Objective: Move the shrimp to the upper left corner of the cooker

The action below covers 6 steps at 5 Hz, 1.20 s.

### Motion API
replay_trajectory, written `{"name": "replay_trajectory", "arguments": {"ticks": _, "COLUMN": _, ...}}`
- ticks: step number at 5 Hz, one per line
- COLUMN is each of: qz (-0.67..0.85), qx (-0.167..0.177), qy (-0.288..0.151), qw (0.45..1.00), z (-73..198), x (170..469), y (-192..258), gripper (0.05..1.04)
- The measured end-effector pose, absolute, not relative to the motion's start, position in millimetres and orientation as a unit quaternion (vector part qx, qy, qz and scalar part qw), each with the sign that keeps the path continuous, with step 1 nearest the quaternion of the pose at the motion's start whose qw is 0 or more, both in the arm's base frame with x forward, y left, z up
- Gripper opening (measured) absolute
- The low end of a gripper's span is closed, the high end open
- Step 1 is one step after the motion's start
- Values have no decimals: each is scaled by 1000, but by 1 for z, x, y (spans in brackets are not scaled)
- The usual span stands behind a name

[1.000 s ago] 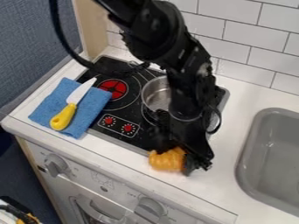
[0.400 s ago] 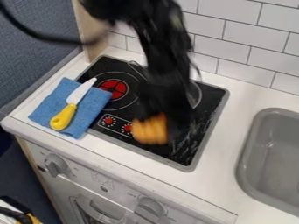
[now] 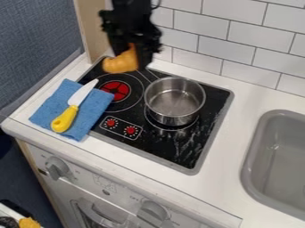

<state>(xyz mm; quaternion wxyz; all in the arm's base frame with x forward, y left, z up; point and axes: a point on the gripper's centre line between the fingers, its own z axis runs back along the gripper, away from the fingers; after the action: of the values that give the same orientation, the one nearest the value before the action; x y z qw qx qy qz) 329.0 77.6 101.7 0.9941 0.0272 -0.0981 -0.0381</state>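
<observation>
So there's a blue cloth (image 3: pixel 97 109) overlapping the cooker's (image 3: pixel 189 149) left edge, with a yellow-handled knife (image 3: pixel 64 119) on it. The orange shrimp's (image 3: pixel 120 62) up in the air near the cooker's upper left corner, black gripper's (image 3: pixel 132 50) jaws clamped on it. Metal pot's (image 3: pixel 174 111) on the cooker's right side, grey sink (image 3: pixel 285 160) further right.

Blue cloth (image 3: pixel 98 106) spread flat, partly on white counter (image 3: pixel 229 187). Knife (image 3: pixel 74 106) lying on cloth: yellow handle toward near edge, pale blade toward tiles, tip poking just past cloth. Metal pot (image 3: pixel 174 116) upright, open-topped, between cloth and sink. Grey sink (image 3: pixel 280 156) set into counter at right. White tiles (image 3: pixel 253 49) with dark grout behind; pale wooden panel (image 3: pixel 92 26) beside blue-grey wall (image 3: pixel 35 40) at upper left.
</observation>
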Motion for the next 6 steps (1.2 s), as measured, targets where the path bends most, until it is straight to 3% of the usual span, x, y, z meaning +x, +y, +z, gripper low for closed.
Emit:
{"name": "replay_trajectory", "arguments": {"ticks": 2, "qz": 24, "qx": 42, "qy": -72, "qw": 996, "z": 67, "x": 370, "y": 164, "gripper": 655}}
{"name": "replay_trajectory", "arguments": {"ticks": 4, "qz": 38, "qx": 43, "qy": -49, "qw": 997, "z": 33, "x": 386, "y": 176, "gripper": 655}}
{"name": "replay_trajectory", "arguments": {"ticks": 6, "qz": 17, "qx": 40, "qy": -37, "qw": 998, "z": 16, "x": 393, "y": 154, "gripper": 655}}
